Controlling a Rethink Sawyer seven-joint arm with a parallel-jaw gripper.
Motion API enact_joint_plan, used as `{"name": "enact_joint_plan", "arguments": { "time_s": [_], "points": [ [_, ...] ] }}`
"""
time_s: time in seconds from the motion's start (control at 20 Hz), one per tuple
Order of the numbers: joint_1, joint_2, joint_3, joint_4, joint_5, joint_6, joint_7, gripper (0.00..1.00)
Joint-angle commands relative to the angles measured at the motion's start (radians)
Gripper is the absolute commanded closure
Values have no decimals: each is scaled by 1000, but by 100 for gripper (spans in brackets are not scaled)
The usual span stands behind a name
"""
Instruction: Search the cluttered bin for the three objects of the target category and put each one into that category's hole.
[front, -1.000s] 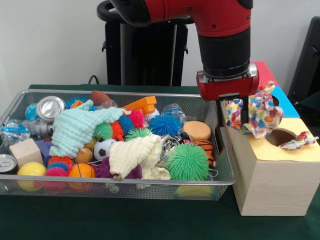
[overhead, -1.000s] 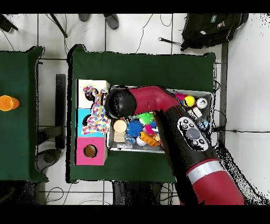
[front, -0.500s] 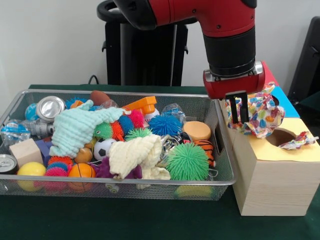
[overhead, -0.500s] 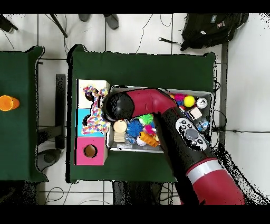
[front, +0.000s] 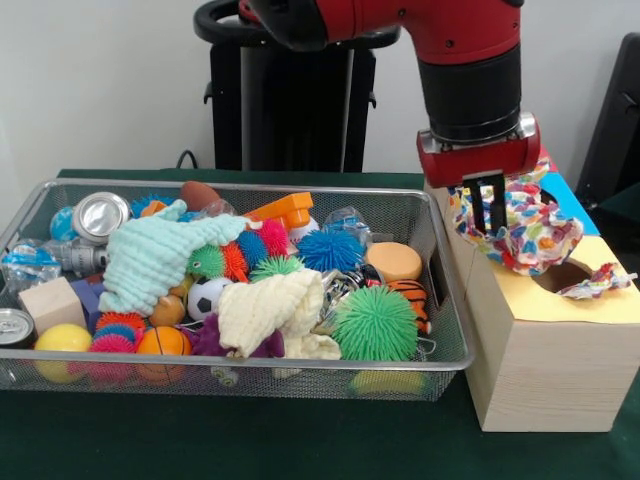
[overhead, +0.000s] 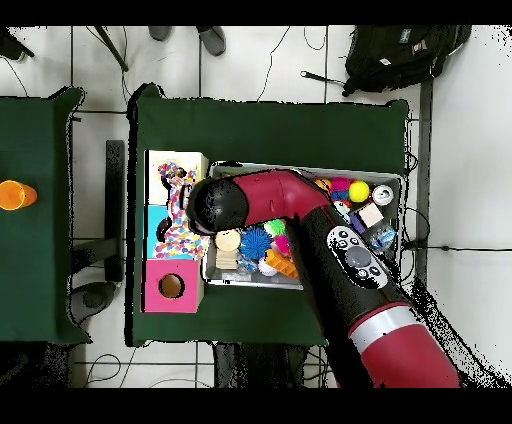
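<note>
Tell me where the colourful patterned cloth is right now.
In the front view the patterned cloth hangs from the gripper at the right, over the wooden box, beside its yellow section's hole.

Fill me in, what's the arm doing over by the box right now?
The gripper is shut on a colourful patterned cloth and holds it over the wooden box, near the hole in the yellow section. A second patterned scrap sits at that hole. The wire bin is full of balls, cloths and cans.
</note>
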Motion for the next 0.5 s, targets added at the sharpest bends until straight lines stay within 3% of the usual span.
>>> {"name": "enact_joint_plan", "arguments": {
  "time_s": [0.05,0.5],
  "points": [
    [35,-37,5,64,58,-20,99,100],
    [104,-31,-24,46,126,-70,165,100]
  ]
}}
